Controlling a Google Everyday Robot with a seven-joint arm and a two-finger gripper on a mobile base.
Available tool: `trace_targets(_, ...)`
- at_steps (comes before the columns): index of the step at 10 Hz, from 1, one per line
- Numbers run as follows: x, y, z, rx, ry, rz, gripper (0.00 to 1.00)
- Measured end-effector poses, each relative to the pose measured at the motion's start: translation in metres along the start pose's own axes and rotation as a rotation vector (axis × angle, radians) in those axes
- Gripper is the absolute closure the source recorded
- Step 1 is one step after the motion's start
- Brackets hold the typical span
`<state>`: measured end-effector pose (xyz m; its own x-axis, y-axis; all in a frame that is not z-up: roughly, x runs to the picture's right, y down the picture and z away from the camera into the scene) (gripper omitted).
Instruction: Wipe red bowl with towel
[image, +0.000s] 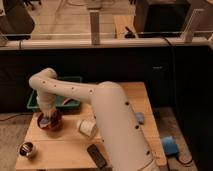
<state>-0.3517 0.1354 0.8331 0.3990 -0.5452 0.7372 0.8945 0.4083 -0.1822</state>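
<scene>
Fingers (48, 116), one towel (47, 121) in red bowl (57, 124)

The arm (115, 125) is covering much of the wooden table (60, 150) and is running out at the bottom edge. The gripper (48, 118) is sitting low in the red bowl (56, 125) at the near left, and the wrist is hiding most of it. The towel (45, 120) is showing only as a small bluish patch. The arm is also hiding part of the green tray (34, 102) and of a blue thing (140, 118) at the right.
</scene>
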Motion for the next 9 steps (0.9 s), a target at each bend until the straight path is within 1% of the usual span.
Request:
trace_targets(1, -0.003, -0.014, 0.003, 0.005, 0.003, -0.021, 1.00)
trace_targets(2, -0.006, -0.020, 0.005, 0.008, 0.002, -0.036, 1.00)
trace_targets(4, -0.014, -0.027, 0.007, 0.022, -0.024, -0.066, 1.00)
trace_targets(5, -0.022, -0.025, 0.009, 0.022, -0.042, -0.078, 1.00)
trace_targets(6, -0.030, -0.019, 0.009, 0.021, -0.069, -0.083, 1.00)
trace_targets(8, -0.037, -0.007, 0.009, 0.017, -0.104, -0.078, 1.00)
trace_targets(9, -0.043, 0.001, 0.009, 0.007, -0.115, -0.077, 1.00)
